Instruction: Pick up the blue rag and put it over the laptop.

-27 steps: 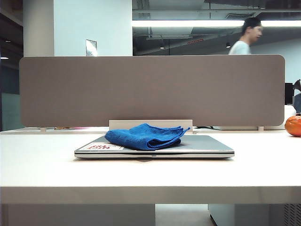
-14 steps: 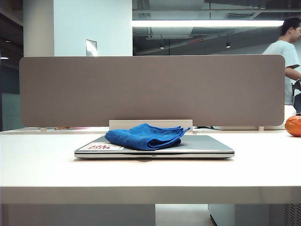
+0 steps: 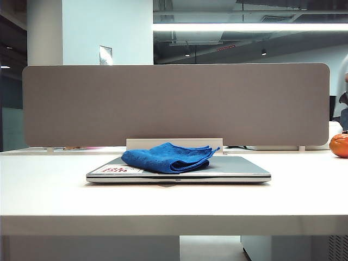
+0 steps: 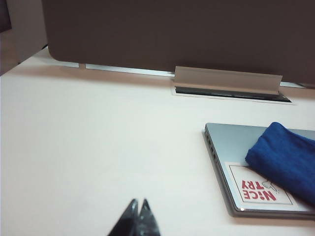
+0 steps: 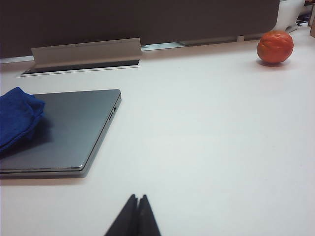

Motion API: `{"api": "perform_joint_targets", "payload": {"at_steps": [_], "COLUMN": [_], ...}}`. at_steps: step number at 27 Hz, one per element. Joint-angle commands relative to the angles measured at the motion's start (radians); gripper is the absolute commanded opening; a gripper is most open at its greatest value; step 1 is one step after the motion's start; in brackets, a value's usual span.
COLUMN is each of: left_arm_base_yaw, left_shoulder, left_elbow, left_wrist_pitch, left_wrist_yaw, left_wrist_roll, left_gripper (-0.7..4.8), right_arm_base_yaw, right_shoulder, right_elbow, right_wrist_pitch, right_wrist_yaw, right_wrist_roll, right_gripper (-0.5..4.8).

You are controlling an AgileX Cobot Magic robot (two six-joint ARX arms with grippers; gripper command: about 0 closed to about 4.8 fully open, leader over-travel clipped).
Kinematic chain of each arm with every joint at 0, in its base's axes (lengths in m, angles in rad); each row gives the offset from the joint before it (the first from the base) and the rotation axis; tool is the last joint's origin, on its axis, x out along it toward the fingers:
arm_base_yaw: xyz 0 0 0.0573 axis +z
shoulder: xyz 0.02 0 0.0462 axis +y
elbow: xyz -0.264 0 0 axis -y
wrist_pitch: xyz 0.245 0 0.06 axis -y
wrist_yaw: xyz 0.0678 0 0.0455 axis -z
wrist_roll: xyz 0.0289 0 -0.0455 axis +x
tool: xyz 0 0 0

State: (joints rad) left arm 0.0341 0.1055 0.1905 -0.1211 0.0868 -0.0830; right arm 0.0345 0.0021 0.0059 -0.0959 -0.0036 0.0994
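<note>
Bystander behind the grey divider (image 3: 174,103) had gone since a second back; nothing on the desk moved. Blue rag (image 3: 167,157) sat folded on the closed laptop (image 3: 234,168), mid-table (image 3: 174,201). Left claw (image 4: 138,209) and right claw (image 5: 137,202) were pinched together, empty, over bare white table either side. An orange ball (image 5: 275,46) sat off by the right edge.

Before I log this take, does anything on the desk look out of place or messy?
Nothing damaged or spilled. The blue rag lies bunched on the closed laptop, leaving much of the lid bare. The left gripper and right gripper are shut, empty, over bare table.
</note>
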Motion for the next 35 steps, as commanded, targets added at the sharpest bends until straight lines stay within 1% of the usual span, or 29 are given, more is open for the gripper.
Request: {"api": "perform_joint_targets", "payload": {"at_steps": [1, 3, 10, 35], "left_arm_base_yaw": [0.0, -0.001, -0.003, -0.003], "left_shoulder": [-0.027, -0.072, -0.101, -0.101], "left_elbow": [-0.052, -0.119, -0.179, -0.183], "left_wrist_pitch": [0.102, 0.176, 0.192, 0.182], "left_wrist_yaw": [0.004, 0.008, 0.026, 0.026], "left_wrist_roll": [0.0, -0.008, -0.025, -0.023], "left_gripper": [-0.06, -0.06, -0.06, -0.06], "right_arm_base_yaw": [0.001, 0.001, 0.001, 0.0], "right_shoulder": [-0.002, -0.002, -0.002, -0.002], "right_elbow": [-0.005, -0.005, -0.005, -0.005], "right_wrist_pitch": [0.013, 0.013, 0.013, 0.013], "right_wrist_yaw": [0.003, 0.003, 0.003, 0.003], "right_wrist_roll": [-0.002, -0.002, -0.002, -0.002], "right_gripper": [-0.05, -0.05, -0.05, -0.05]}}
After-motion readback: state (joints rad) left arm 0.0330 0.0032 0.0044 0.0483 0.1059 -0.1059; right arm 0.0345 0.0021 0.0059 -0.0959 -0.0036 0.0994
